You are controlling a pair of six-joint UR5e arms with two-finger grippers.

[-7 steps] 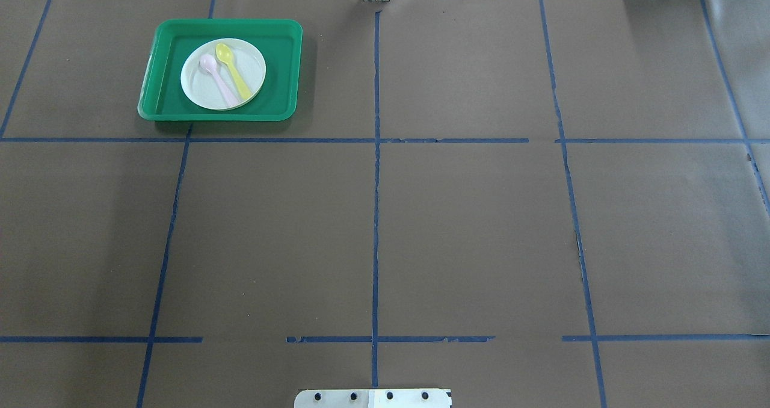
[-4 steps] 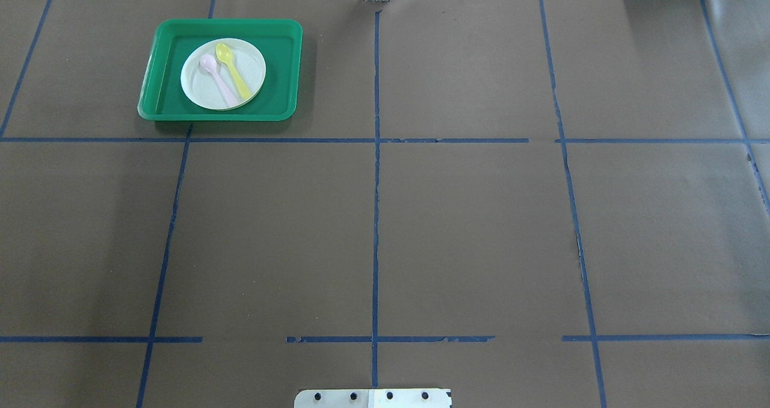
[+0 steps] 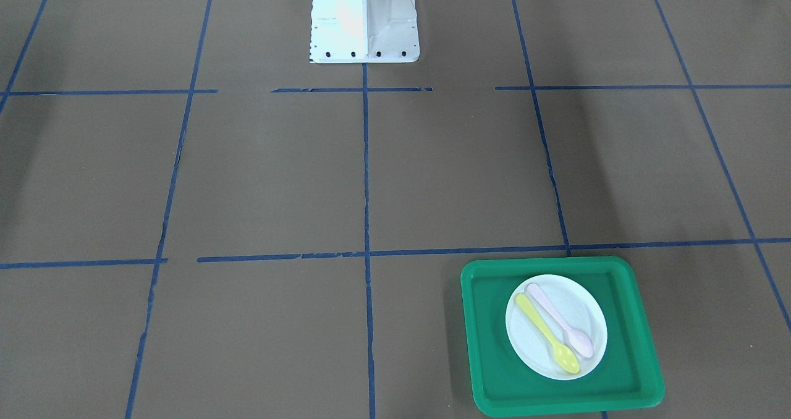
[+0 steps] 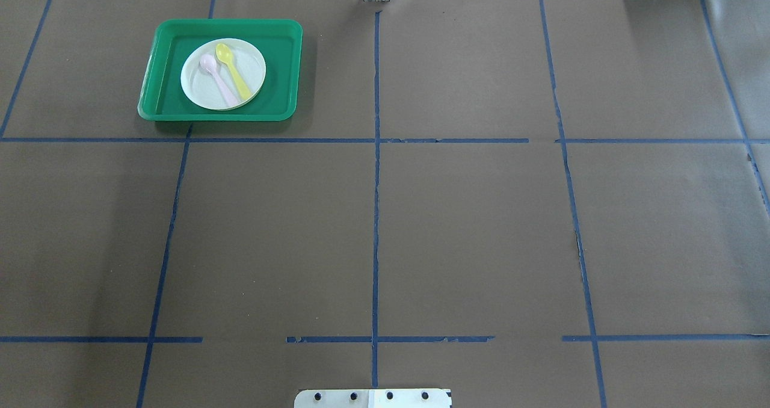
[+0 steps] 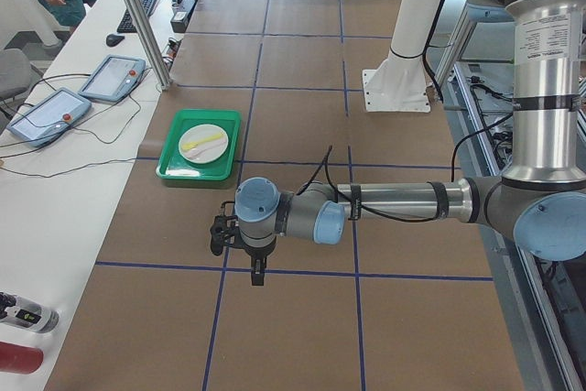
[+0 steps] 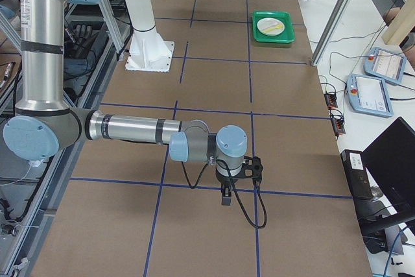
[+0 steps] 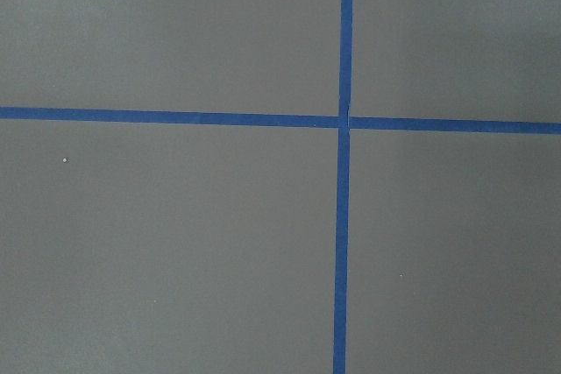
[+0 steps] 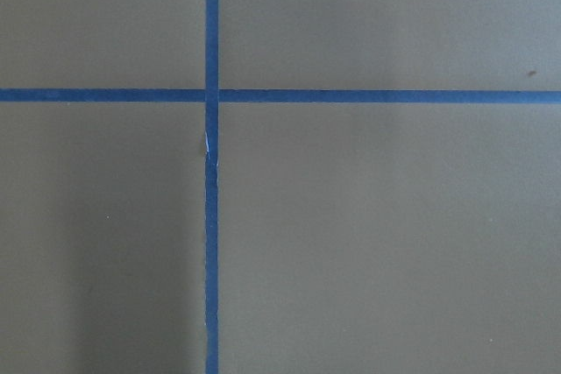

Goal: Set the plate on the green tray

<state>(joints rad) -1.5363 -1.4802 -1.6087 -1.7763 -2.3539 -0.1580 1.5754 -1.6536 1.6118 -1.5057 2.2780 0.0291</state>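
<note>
Now | brown-papered table [image 4: 481, 227], blue tape grid [image 4: 376, 215] | plate [image 4: 255, 65] on green tray [image 4: 283, 71] | left gripper [image 5: 259, 275], right gripper [image 6: 225, 198]: opening unreadable

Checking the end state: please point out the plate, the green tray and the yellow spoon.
plate [image 4: 195, 86], overhead exterior view, bare left part of its surface.
green tray [image 4: 281, 71], overhead exterior view, bare floor right of the plate.
yellow spoon [image 4: 235, 74], overhead exterior view, middle of its handle.

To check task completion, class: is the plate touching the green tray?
Touching. The front-facing view shows the plate lying flat on the floor of the green tray, inside its rim.
</note>
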